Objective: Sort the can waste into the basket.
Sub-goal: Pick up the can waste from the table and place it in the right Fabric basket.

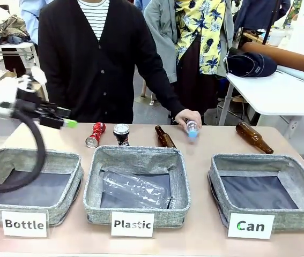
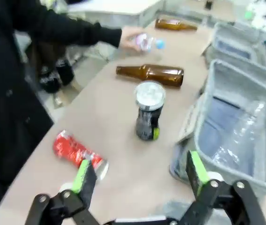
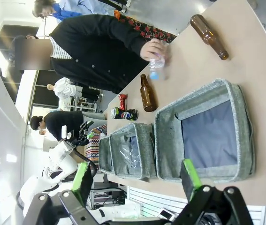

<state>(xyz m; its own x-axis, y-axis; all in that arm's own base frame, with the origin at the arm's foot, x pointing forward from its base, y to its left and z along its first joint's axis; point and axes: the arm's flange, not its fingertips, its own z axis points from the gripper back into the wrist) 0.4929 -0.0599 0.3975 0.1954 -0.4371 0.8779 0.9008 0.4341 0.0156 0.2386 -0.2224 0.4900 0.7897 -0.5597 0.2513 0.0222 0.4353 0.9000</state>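
So, front view: my left gripper [image 1: 66, 120] hangs open over the left end of the table [image 1: 205, 235], free air around it. Red can [image 1: 95, 134] lies, dark can [image 1: 121, 134] stands, side by side behind the Plastic basket [image 1: 138, 151]. Left wrist: bare tabletop between my fingers [image 2: 83, 173] and the dark can. Right wrist: right gripper [image 3: 136, 172] open, Can basket [image 3: 166, 140] just ahead.

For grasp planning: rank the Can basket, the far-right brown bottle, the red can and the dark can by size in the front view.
Largest: Can basket, though nearest the camera.
Next: far-right brown bottle.
Smallest: red can and dark can, alike, unranked.
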